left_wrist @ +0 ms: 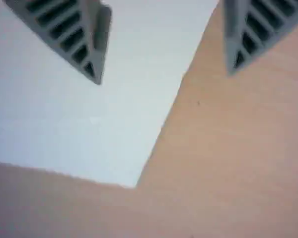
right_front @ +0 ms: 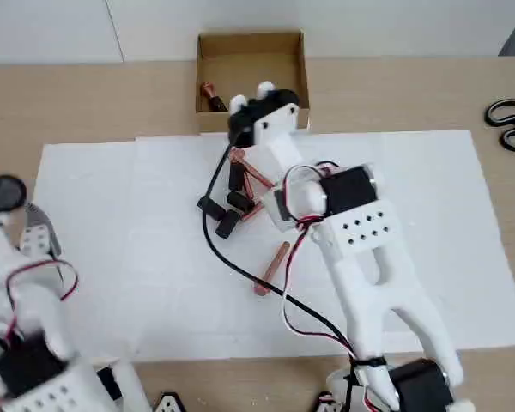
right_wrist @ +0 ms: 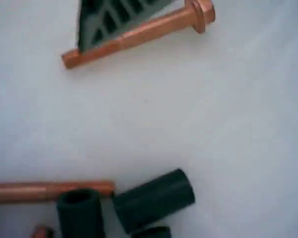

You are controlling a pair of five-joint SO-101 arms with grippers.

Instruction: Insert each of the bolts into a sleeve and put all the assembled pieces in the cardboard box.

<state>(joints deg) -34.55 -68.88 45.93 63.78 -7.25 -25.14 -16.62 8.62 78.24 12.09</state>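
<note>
— Bolts, sleeves, all bunched together mid-sheet, and the right gripper [right_front: 239,154] hangs right over the pile, just in front of the cardboard box [right_front: 302,81].
— Has it got hold of anything?
— Can't tell whether it's apart or closed. Its wrist view has a copper bolt [right_wrist: 139,34] lying across the white sheet [right_wrist: 228,114]. A second bolt [right_wrist: 49,191] sits just beside two black sleeves [right_wrist: 154,198].
— And the box?
— One assembled piece [right_front: 211,99] is inside, close to a side wall. Out on the sheet, a lone bolt [right_front: 273,268] lies apart from the pile, nearer the arms' bases.
— Left side?
— The left gripper [left_wrist: 164,74] is spread wide with nothing in it. It's above the sheet's corner, where the wooden table [left_wrist: 238,173] begins. Scissors [right_front: 511,120] are at the table's far edge.
</note>
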